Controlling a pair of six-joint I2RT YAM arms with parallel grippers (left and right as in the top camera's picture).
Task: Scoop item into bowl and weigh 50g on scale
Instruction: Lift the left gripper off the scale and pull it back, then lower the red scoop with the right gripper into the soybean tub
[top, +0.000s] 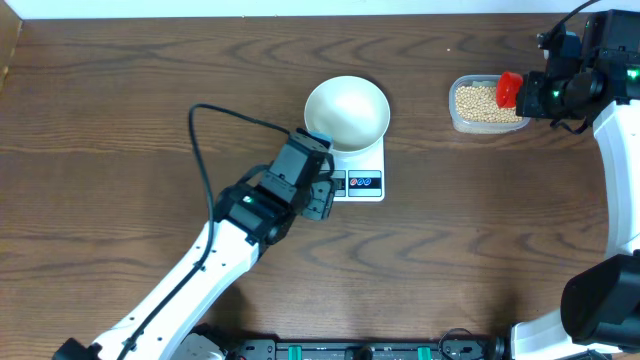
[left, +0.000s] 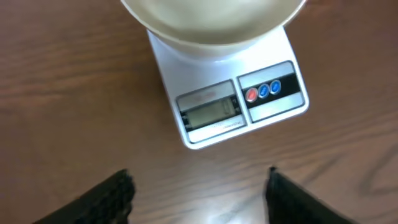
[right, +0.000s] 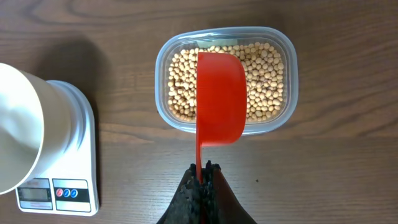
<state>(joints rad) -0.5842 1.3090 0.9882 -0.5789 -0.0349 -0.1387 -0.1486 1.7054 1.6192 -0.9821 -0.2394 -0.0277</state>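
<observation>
The white bowl (top: 346, 110) stands empty on the white scale (top: 362, 178), which shows its grey display (left: 208, 112) and red and blue buttons (left: 263, 91). My left gripper (left: 199, 180) is open and empty just in front of the scale's display end. My right gripper (right: 201, 167) is shut on the handle of a red scoop (right: 221, 96), held above the clear tub (right: 287, 56) of tan beans (right: 264, 74). The scoop's underside faces the camera, so its contents are hidden. In the overhead view the scoop (top: 509, 88) sits over the tub's right end (top: 478, 101).
A black cable (top: 215, 112) loops from the left arm over the table left of the bowl. The tub stands near the table's far right, with the right arm's body (top: 600, 70) beside it.
</observation>
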